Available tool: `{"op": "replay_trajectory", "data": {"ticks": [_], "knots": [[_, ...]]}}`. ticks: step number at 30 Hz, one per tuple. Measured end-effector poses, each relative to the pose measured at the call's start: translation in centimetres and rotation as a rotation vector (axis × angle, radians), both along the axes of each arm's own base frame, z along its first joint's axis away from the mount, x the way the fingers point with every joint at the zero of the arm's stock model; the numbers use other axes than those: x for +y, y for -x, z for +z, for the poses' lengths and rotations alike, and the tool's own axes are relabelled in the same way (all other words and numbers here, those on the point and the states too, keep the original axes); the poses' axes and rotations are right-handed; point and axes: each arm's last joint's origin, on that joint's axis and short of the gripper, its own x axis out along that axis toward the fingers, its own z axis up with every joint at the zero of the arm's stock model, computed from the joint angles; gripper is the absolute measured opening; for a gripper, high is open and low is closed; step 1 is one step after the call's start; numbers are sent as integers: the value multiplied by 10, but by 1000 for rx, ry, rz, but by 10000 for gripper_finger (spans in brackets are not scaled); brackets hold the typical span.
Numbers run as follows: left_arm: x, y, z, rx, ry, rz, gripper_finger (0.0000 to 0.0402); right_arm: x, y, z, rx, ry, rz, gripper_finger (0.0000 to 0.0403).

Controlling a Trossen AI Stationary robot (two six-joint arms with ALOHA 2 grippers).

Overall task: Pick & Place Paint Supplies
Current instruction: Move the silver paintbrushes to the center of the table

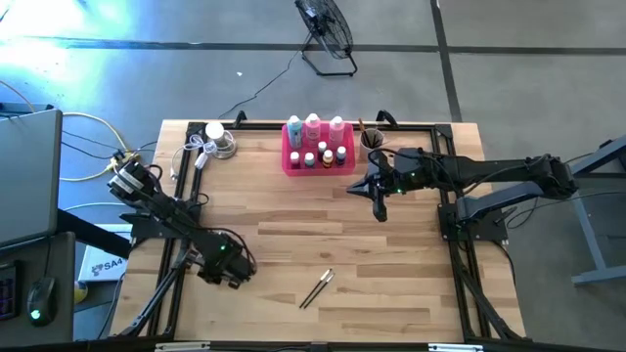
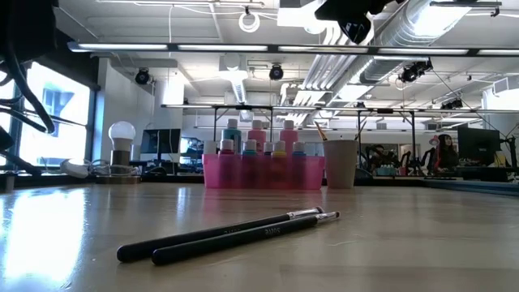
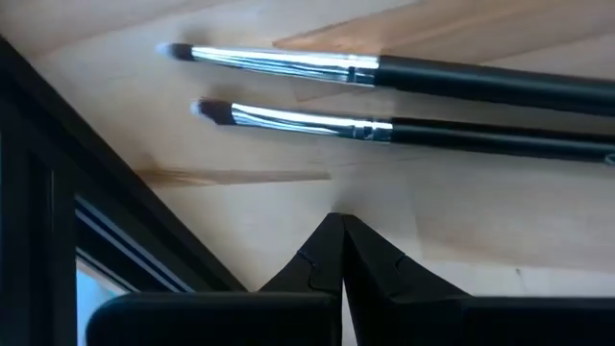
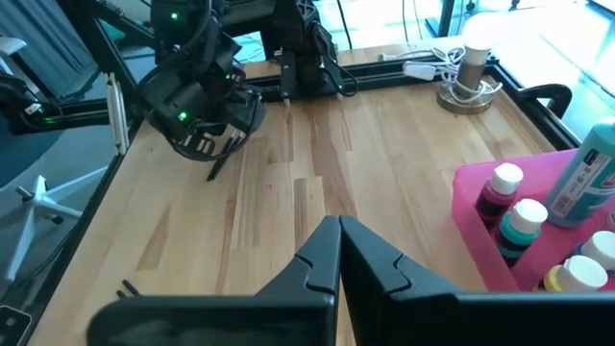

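While nothing is being carried yet, the left tool (image 1: pixel 232 277) sits low near the front-left of the worktop (image 1: pixel 293 225) with its fingers pressed together and empty, and going by its wrist view it's aimed at bare wood beside the two paintbrushes (image 1: pixel 317 288) lying loose just to its right. Those brushes look like the only supplies still out, so my guess is the step in hand is grabbing them. To do it well I'd open the fingers first, then come down across the handles rather than along them, taking one brush near its middle so it doesn't tip; they lie so close together that a sloppy pinch could catch both or roll one away. Their long axis runs diagonally across the boards, silver ferrules and bristle tips pointing toward the back-right, dark handle ends toward the front-left, both flat and nearly parallel. Farther back, past the middle, the pink tray (image 1: pixel 290 156) stands at the rear edge with the tall white-capped bottles (image 1: pixel 312 128) in its back row and the tiny bottles (image 1: pixel 325 156) in front, all upright. Just beside it on the right is the beige cup (image 1: pixel 372 140), which seems to have something thin and brown sticking out. Over there the right tool (image 1: pixel 380 209) hangs above the boards near the tray, fingers shut too, holding nothing.
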Motion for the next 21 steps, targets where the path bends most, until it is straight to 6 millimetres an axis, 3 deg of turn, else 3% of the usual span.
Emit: {"op": "replay_trajectory", "data": {"ticks": [10,21], "knots": [[10,10,1,77,-163,10,0,0,0,0,-1,2,-4,2],[7,1,3,-7,-225,79,0,-7,1,0,-2,2,-31,2]]}}
